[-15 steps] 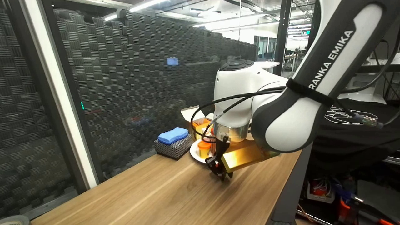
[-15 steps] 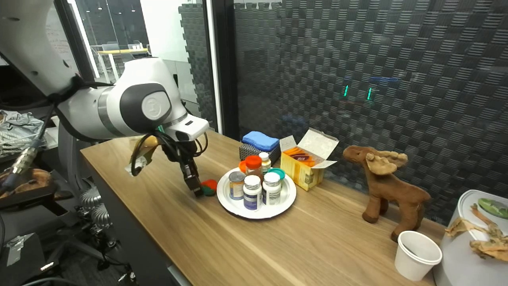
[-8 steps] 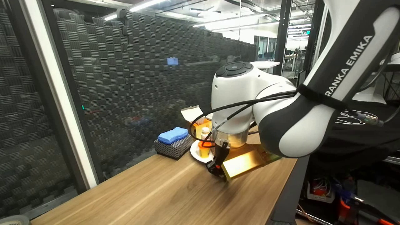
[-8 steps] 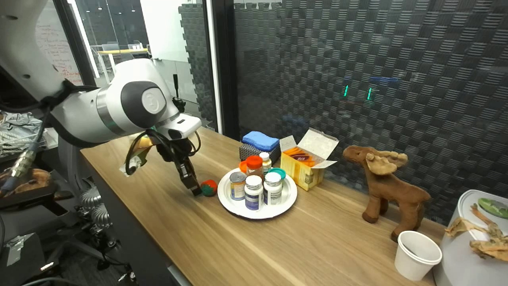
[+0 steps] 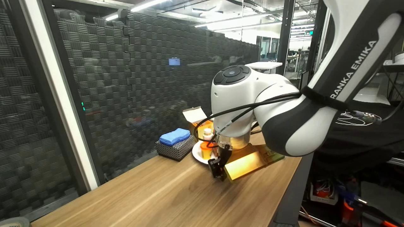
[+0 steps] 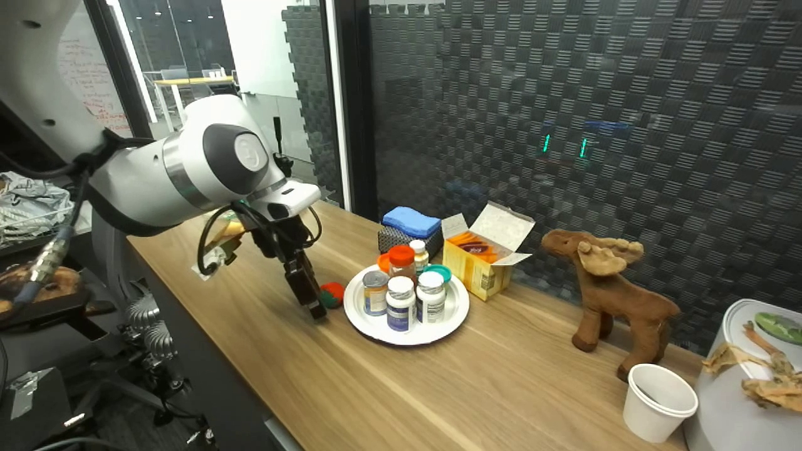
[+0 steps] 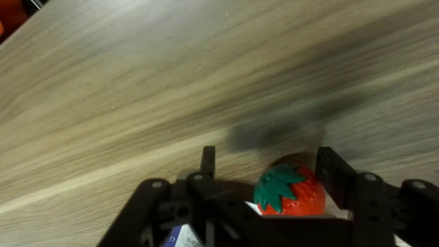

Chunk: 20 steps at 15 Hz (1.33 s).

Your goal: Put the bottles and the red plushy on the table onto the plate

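The claw (image 7: 265, 160) is standing spread beside the red plushy (image 7: 291, 192)

In the wrist view, the two jaws of the claw are standing well apart. The red plushy, a strawberry with green leaves, is appearing between them, nearer to the jaw at three o'clock; whether it is touching this jaw, I cannot tell.

In an exterior view, the red plushy is resting on the wooden table (image 6: 388, 388), between one and two o'clock from the tip of the claw. The white plate (image 6: 456, 308) is lying just beside the red plushy, at its three o'clock. On it, the bottles (image 6: 401, 307) are standing upright and close together: two white ones at five and six o'clock, one with a grey lid at nine, and one with a red cap toward twelve.

Farther away, at twelve o'clock from the white plate, a blue sponge (image 6: 411, 222) is lying on a black block (image 6: 395, 243). At two o'clock, a yellow box (image 6: 467, 270) is showing lifted flaps and orange packets (image 6: 471, 243). Well apart, a brown toy moose (image 6: 617, 302) is standing at three o'clock and a paper cup (image 6: 650, 418) at four. Behind these, dark foam panels (image 6: 626, 94) are rising.
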Tool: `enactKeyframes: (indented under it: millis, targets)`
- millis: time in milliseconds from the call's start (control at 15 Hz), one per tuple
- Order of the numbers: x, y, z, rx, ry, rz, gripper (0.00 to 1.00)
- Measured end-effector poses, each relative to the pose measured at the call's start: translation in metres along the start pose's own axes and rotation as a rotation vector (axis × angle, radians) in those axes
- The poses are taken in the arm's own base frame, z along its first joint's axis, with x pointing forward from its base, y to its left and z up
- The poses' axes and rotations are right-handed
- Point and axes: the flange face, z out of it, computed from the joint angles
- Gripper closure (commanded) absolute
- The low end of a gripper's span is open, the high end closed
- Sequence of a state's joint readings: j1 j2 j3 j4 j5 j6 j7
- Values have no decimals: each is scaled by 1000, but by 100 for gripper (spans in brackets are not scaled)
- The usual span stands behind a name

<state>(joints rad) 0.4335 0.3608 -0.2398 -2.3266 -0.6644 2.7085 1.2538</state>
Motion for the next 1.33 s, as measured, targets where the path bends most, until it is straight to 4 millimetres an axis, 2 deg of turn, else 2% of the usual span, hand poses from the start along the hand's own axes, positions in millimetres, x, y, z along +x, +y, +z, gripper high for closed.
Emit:
enactKeyframes:
  millis: [400, 467, 533, 667, 933, 1067, 1333]
  targets:
    - [17, -7, 12, 17, 11, 23, 0]
    - [19, -9, 14, 21, 13, 24, 6]
    - [20, -11, 16, 23, 15, 23, 26]
    - [22, -15, 18, 29, 18, 20, 30]
    - [20, -24, 13, 51, 27, 10, 61]
    - [18, -29, 10, 60, 30, 3, 73]
    - [5, -38, 2, 70, 30, -9, 73]
